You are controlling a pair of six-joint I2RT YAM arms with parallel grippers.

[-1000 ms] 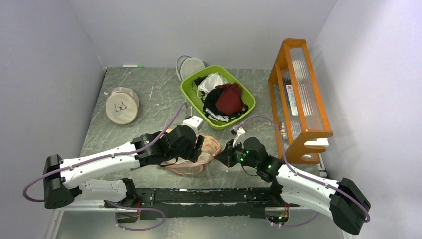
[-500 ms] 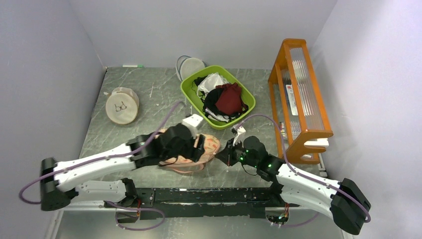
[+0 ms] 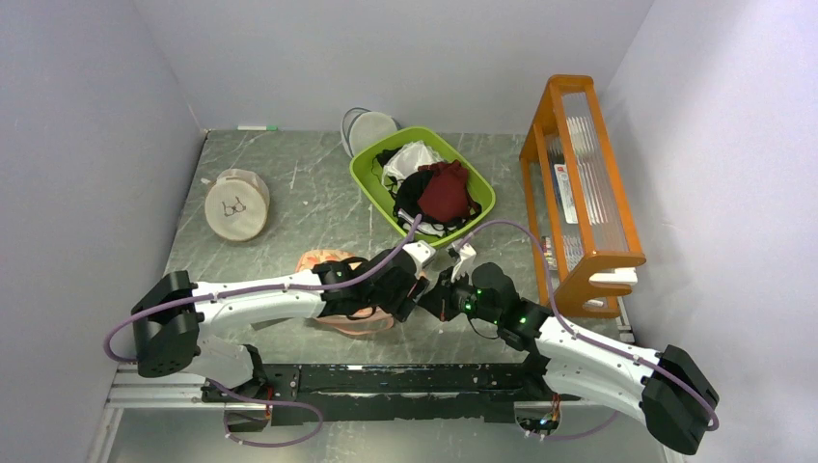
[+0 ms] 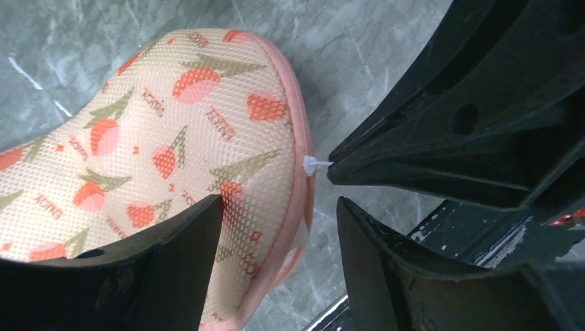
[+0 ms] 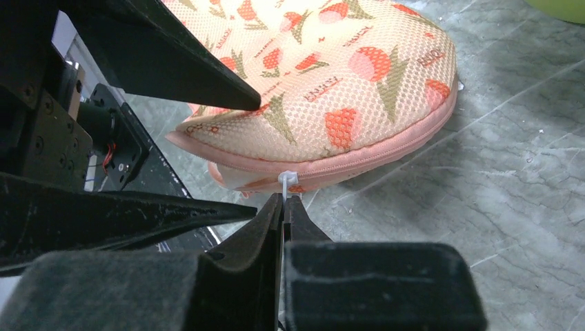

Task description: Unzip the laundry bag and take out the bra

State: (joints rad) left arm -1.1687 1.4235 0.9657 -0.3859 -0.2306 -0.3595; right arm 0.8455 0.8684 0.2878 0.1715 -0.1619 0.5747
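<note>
Right gripper (image 5: 283, 201) pinches the white zip pull (image 5: 287, 180) on the laundry bag (image 5: 324, 76) (left gripper (image 4: 278, 207) apart, seemingly straddling it).

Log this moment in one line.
left gripper: open over laundry bag end | right gripper: shut on zipper pull | bra: not visible

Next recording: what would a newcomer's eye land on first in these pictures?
The peach flower-print laundry bag lies near the front edge of the table. The right gripper has its jaws shut on the white zip pull at the bag's seam, while the left gripper stands open over the bag's end. Behind, a green basket holds a dark red garment.
</note>
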